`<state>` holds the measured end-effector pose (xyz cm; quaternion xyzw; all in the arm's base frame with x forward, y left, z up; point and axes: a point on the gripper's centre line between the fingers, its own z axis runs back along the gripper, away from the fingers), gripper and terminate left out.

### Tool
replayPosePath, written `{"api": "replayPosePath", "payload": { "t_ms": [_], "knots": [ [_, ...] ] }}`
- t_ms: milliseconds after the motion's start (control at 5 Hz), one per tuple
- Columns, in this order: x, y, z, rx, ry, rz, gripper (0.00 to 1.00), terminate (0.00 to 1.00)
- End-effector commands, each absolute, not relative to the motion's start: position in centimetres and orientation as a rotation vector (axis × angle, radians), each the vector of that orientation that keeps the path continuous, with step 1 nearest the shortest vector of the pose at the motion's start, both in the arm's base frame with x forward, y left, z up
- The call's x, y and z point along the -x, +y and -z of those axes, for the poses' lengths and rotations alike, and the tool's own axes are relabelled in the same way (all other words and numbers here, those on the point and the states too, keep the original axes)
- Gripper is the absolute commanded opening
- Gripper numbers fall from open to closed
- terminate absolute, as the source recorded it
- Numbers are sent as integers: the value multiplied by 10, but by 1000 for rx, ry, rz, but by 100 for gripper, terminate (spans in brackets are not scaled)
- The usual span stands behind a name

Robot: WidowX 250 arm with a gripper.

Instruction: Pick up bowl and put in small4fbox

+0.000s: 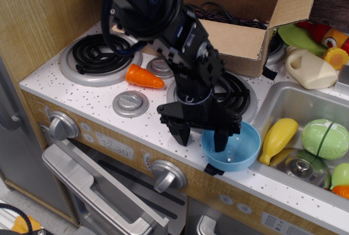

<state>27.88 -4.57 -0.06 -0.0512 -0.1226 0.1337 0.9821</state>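
The light blue bowl [235, 149] sits upright on the white speckled counter near its front edge, just left of the sink. My black gripper [200, 137] hangs open over the bowl's left rim. One finger [221, 139] reaches down inside the bowl and the other finger [181, 131] stands outside it on the left. The jaws are apart and hold nothing. The brown cardboard box [240, 33] with its flaps open stands at the back of the counter, behind the burners. My arm hides part of the box and of the near burner.
An orange toy carrot [143, 76] lies between the burners [102, 55]. The grey sink [278, 104] at right holds a yellow vegetable [279, 138], a green round toy [325, 139] and a lid. A cream jug [310, 69] stands behind the sink. Oven knobs and the oven door line the front.
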Motion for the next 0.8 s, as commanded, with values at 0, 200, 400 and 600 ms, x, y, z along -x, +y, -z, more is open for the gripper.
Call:
{"api": "replayPosePath", "payload": {
  "t_ms": [0,200,400,600],
  "knots": [
    [-281,-51,-11,121,-264,-269,0,0],
    [-279,-48,-34,75,-270,-278,0,0],
    [-283,-27,-81,-13,-292,-238,0,0],
    [-296,-13,-122,-76,-314,-194,0,0]
  ]
}}
